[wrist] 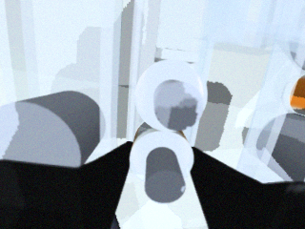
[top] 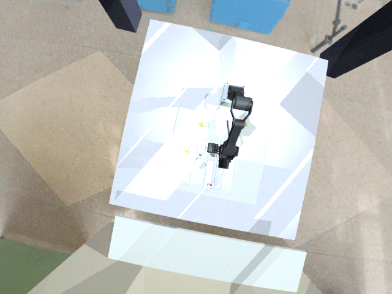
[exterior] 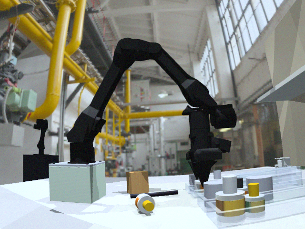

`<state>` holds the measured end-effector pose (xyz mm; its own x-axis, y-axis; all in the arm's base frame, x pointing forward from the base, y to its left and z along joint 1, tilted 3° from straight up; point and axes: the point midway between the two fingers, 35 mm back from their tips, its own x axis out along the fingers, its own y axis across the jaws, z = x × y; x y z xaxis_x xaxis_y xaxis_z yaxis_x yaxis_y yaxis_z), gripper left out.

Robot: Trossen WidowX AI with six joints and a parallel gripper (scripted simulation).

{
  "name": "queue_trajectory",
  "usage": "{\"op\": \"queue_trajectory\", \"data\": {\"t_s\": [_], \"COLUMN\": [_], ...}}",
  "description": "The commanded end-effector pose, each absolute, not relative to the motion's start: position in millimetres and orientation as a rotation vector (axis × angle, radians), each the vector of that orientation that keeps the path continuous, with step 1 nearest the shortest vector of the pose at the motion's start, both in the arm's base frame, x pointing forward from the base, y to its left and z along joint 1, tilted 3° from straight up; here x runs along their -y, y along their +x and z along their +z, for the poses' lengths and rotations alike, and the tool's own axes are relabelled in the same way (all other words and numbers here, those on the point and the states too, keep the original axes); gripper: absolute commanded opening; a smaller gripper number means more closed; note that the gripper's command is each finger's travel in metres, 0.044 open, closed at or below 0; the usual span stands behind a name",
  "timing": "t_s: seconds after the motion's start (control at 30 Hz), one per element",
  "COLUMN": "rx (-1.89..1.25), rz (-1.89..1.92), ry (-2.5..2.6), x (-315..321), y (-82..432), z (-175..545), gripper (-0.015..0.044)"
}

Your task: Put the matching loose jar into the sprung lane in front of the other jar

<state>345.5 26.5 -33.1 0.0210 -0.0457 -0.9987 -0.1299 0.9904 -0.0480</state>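
My gripper (wrist: pixel 160 149) (exterior: pixel 202 183) is shut on a small jar (wrist: pixel 162 140) with a white shoulder and grey cap, held upright. Its label and base are mostly hidden. A second white-topped jar (wrist: pixel 144 97) with a grey cap stands directly beyond it, in line; an orange-brown label edge shows between them. The two tops overlap in the wrist view, and contact cannot be judged. Clear rails run beyond on both sides of this row. The lane's back end (top: pixel 207 186) has a small red spot. The pusher plate and front stop cannot be made out.
A grey cylinder (wrist: pixel 52 131) stands left of the fingers, another (wrist: pixel 283 143) right. An amber-labelled jar (exterior: pixel 230 207) and a yellow-capped jar (exterior: pixel 255 205) stand nearby. A yellow-capped jar (exterior: pixel 144 203) (top: pixel 202 124) lies on its side near a black rod (exterior: pixel 157 194) and brown block (exterior: pixel 137 182).
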Motion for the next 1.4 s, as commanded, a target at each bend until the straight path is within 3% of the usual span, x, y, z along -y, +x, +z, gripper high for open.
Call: {"op": "queue_trajectory", "data": {"t_s": [0.0, 1.37], "rx": [-1.537, -1.538], "rz": [0.064, 0.064], "ry": [-0.139, -0.139], "x": [-26.3, -25.4], "y": [347.6, 340.8], "z": [-32.9, -33.2], "gripper": [0.0000, 0.0000]}}
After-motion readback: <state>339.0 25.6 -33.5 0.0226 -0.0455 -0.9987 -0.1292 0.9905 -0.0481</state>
